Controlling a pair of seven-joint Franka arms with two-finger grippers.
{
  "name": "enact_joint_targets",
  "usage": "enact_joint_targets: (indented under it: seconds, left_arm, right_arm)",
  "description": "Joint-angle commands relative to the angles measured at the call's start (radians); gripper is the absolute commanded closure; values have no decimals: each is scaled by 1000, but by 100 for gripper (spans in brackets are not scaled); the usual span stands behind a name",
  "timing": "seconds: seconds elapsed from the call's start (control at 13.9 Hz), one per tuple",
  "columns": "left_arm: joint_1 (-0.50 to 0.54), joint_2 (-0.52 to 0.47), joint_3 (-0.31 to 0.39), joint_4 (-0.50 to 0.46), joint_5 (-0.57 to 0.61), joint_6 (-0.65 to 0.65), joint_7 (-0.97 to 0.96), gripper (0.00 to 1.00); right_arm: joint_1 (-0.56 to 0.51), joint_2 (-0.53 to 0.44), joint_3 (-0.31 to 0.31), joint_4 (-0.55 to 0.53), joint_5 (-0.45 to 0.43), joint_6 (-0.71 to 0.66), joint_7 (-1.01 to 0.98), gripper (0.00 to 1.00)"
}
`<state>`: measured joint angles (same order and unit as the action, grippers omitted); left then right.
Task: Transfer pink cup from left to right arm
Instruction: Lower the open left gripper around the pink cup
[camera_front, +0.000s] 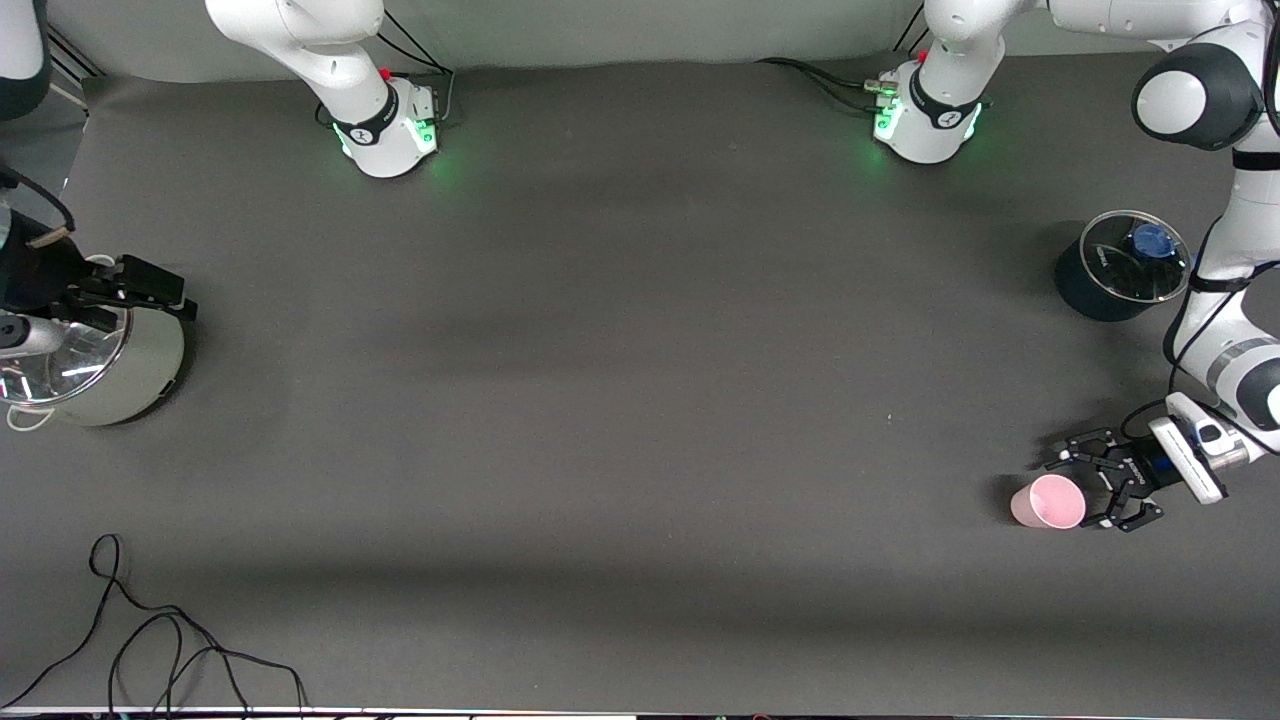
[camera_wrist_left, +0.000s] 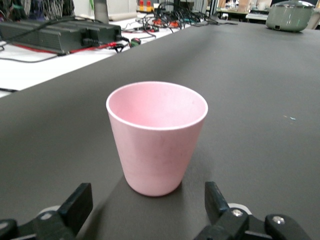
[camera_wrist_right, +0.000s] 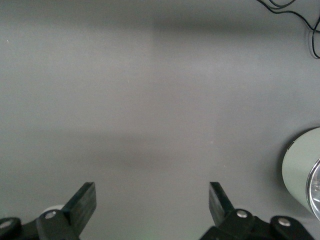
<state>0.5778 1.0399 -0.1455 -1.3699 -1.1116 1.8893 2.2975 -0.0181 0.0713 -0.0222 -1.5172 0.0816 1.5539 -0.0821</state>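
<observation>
The pink cup (camera_front: 1048, 501) stands upright on the dark table at the left arm's end, near the front camera. My left gripper (camera_front: 1088, 492) is low beside it, open, its fingertips just short of the cup and not touching it. In the left wrist view the cup (camera_wrist_left: 156, 137) stands just ahead of the gap of the left gripper (camera_wrist_left: 148, 202). My right gripper (camera_front: 170, 292) waits open at the right arm's end, over the edge of a pale green pot. The right wrist view shows only bare table between the right gripper's (camera_wrist_right: 152, 200) fingers.
A pale green pot with a glass lid (camera_front: 110, 370) stands at the right arm's end, its wall (camera_wrist_right: 302, 175) showing in the right wrist view. A dark pot with a glass lid (camera_front: 1125, 265) stands farther from the front camera than the cup. A black cable (camera_front: 150, 640) lies by the front edge.
</observation>
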Motion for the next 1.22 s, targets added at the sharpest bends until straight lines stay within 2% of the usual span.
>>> enact_joint_targets:
  seconds: [0.0, 0.36, 0.5, 0.79, 0.93, 1.15]
  left_arm:
    - [8, 22, -20, 2, -50, -18, 56, 0]
    - [1, 32, -26, -11, -76, -16, 77, 0]
    - [-1, 38, -40, -12, -91, -15, 79, 0]
    - [-7, 51, -52, -11, -113, -9, 79, 0]
    - [-13, 54, -55, -11, -114, -9, 79, 0]
    - [-15, 60, -55, -11, -117, -7, 82, 0]
  right_arm:
    - [-3, 30, -7, 31, 20, -8, -1, 0]
    - [-3, 84, -5, 34, 23, -2, 2, 0]
    - [-6, 120, -7, 69, 20, -2, 2, 0]
    - [-8, 116, -12, 65, 12, -11, 4, 0]
    - [-6, 105, -59, 66, 13, -17, 5, 0]
    - [-5, 90, -77, 65, 10, -26, 5, 0]
